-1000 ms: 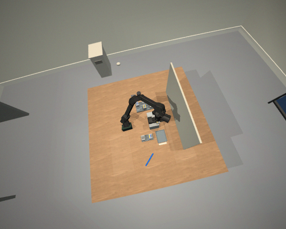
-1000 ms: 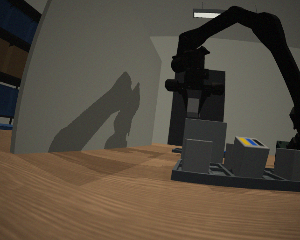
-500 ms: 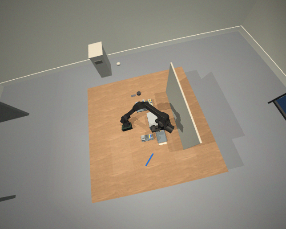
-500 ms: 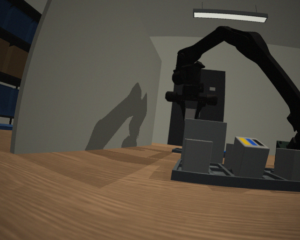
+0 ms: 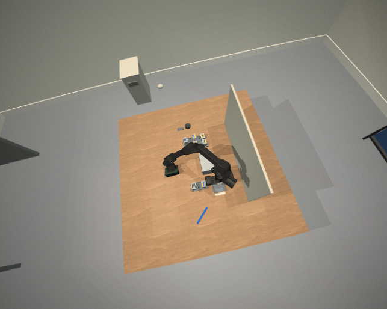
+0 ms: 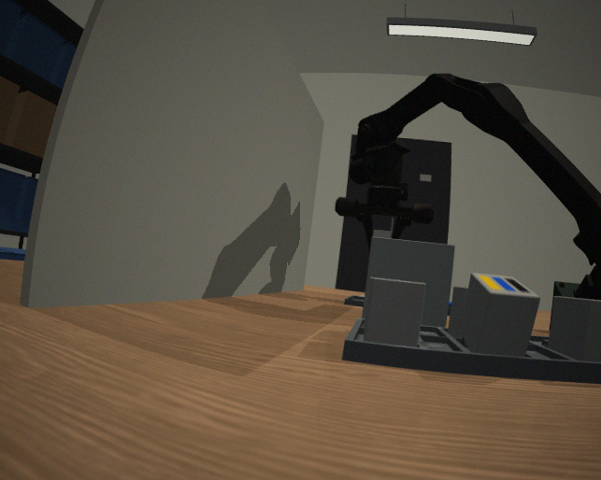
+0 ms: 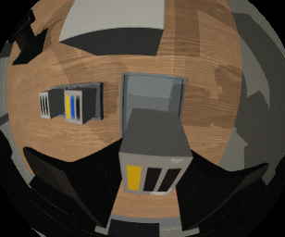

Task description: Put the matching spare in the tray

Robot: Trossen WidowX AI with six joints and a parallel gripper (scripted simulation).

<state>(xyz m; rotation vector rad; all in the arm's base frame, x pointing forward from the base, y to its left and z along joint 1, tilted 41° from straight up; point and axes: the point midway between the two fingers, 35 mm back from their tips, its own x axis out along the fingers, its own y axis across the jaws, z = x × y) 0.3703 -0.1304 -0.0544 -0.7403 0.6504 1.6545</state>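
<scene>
My gripper [image 6: 382, 236] [image 7: 151, 143] is shut on a grey block [image 7: 155, 134] whose label has one yellow and two black bars. The block hangs upright above the near part of the tray [image 5: 219, 188] [image 7: 147, 88]; in the wrist view it covers the tray's near edge. The tray is shallow, grey-blue, and its visible floor holds nothing. A large pale box [image 5: 206, 162] [image 6: 430, 268] [image 7: 119, 18] stands beyond the tray in the wrist view. Which thing is the mounted unit I cannot tell, and no printed code is readable.
A small rack [image 7: 101, 102] left of the tray holds two blocks. A larger rack [image 6: 476, 363] holds several labelled blocks. A tall grey panel [image 5: 245, 149] [image 6: 187, 154] stands along one side. A blue stick [image 5: 202, 215] and a dark disc [image 5: 187, 125] lie on the wooden surface.
</scene>
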